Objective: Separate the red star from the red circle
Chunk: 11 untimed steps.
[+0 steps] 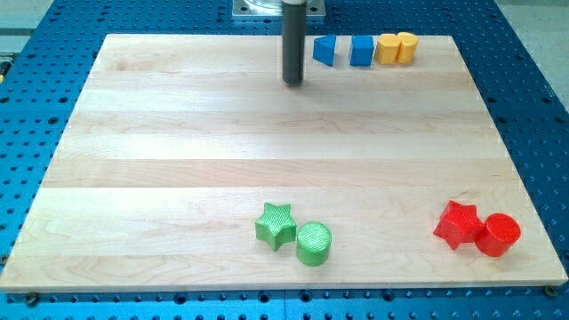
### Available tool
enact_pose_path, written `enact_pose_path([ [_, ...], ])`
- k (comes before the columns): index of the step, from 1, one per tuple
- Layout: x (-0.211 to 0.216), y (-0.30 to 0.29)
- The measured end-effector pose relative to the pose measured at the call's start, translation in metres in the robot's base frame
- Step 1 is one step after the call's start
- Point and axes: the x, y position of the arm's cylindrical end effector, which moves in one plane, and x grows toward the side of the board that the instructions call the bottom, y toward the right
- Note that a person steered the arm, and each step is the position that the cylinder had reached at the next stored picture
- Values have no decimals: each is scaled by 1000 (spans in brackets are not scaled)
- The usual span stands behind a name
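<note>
The red star [458, 223] lies near the view's bottom right, touching the red circle [498, 235], which sits just to its right and a little lower. My tip [293, 83] is near the view's top centre, far from both red blocks. It stands just left of a blue block [325, 50].
A green star [276, 225] and a green circle [314, 244] sit together at the bottom centre. Along the top edge are two blue blocks, the second one [361, 51] beside a yellow hexagon [388, 49] and a yellow block [406, 46]. The wooden board [178, 160] rests on a blue perforated table.
</note>
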Motion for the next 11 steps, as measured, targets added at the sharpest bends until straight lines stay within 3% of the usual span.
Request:
enact_pose_path([
  [1, 50, 40],
  [3, 135, 248],
  [4, 197, 314],
  [5, 264, 306],
  [6, 293, 261],
  [7, 282, 201],
  [9, 273, 171],
  [10, 252, 140],
  [11, 203, 120],
])
